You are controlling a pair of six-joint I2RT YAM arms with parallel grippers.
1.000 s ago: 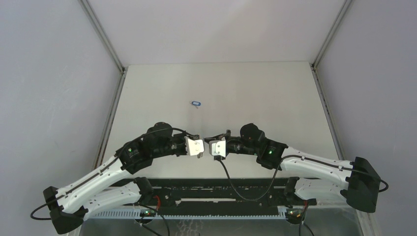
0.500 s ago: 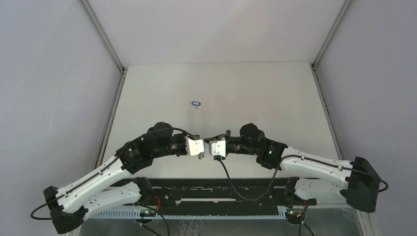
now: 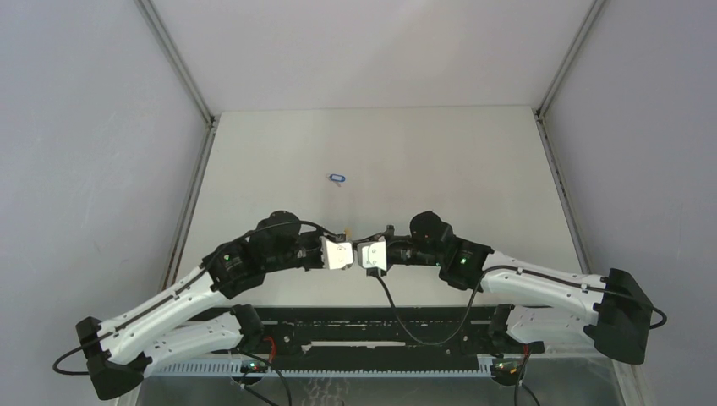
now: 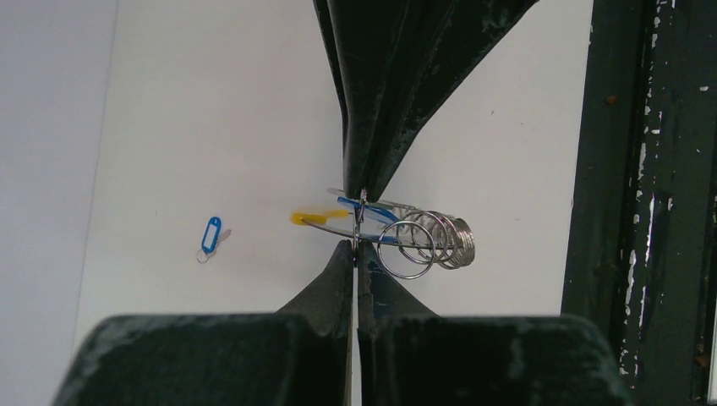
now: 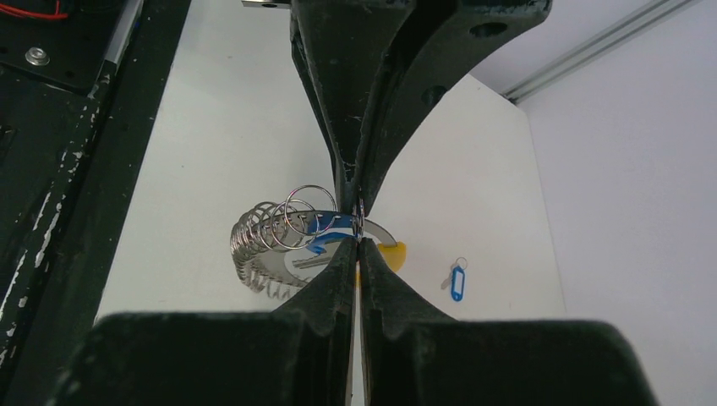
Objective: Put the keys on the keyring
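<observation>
Nearest the arm bases, over the near middle of the table (image 3: 440, 161), the two wrists met nose to nose. The overhead view hid nearly everything beneath them. Only the wrist cameras showed the grip: the left gripper (image 4: 358, 222) had its fingers pressed together on a thin wire of the keyring (image 4: 427, 241). The right gripper (image 5: 357, 222) was pinched onto the same loop from the opposite side.

The left wrist view showed the yellow arc on one side of the fingers and a stack of small split rings (image 4: 448, 241) on the other. The right wrist view showed a second key (image 5: 328, 223), its blue tag lying against the loop; whether it was threaded could not be told. Farther out, well apart, the loose key (image 3: 338, 178) lay flat on the table.
</observation>
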